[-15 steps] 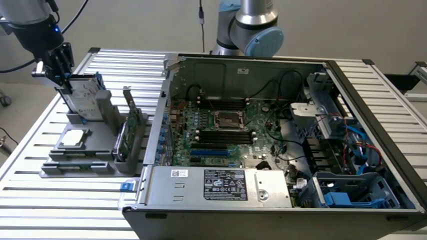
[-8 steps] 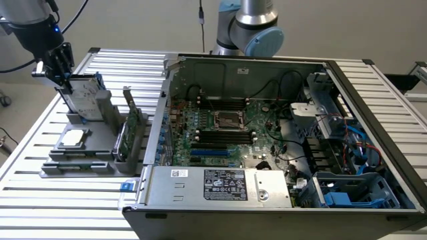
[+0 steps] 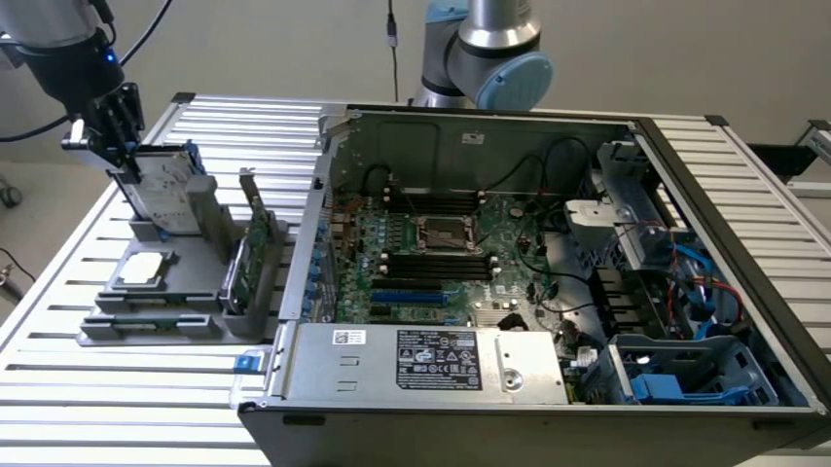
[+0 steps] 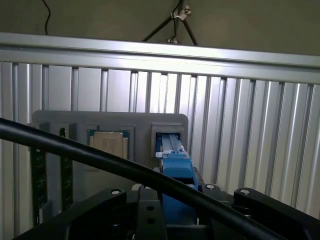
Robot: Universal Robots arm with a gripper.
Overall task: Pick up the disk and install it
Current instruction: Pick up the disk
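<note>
**Disk held on end, straight below the fingers**

At ten o'clock in the exterior view, the fingers (image 3: 127,126) came down from twelve o'clock onto the disk (image 3: 175,195). As far as I could judge, they were closed on its upper edge at a middling width. The disk stood on end in the far slot of the grey holder (image 3: 143,326). Its long axis ran up and down, in line with the arm's approach, so the way out of the slot was straight up. The wrist view agreed, with the blue rail running from between the finger mounts to the slot.

By count there were two arms, one disk and one holder. At six o'clock from the disk lay one silver chip (image 3: 143,268). At three o'clock from it stood one green card. Further towards three o'clock, on the slatted surface (image 3: 117,409), sat one open computer case (image 3: 454,146), with one blue drive cage (image 3: 682,375) at its four o'clock corner.
</note>
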